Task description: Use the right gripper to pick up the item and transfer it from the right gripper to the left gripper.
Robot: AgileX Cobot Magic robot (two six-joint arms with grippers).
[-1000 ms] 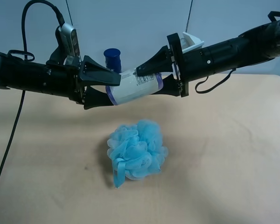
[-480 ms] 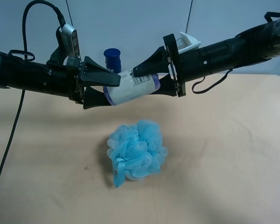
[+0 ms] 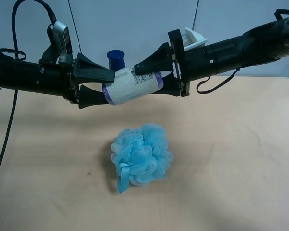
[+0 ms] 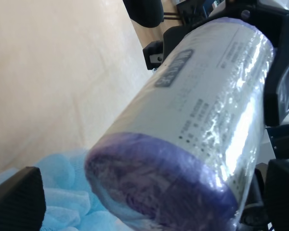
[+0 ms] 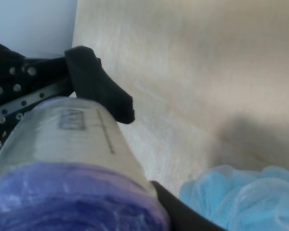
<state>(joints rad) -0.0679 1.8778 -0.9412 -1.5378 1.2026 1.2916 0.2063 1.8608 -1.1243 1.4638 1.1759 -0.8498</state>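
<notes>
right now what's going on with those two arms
A handover in mid-air. The right pincer is shut on the white purple-capped container, holding it above the table and a blue bath sponge. The left pincer straddles its other end, jaws open, not yet gripping.

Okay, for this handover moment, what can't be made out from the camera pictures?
- The item: its printed text is too small and glare-washed in the left wrist view, and blurred in the right wrist view.
- The dark-blue-capped bottle: exterior high view, body hidden behind the item and the left gripper.
- The right gripper: right wrist view, fingers mostly hidden by the item.
- The bath sponge: cut off by the edge in both wrist views.
</notes>
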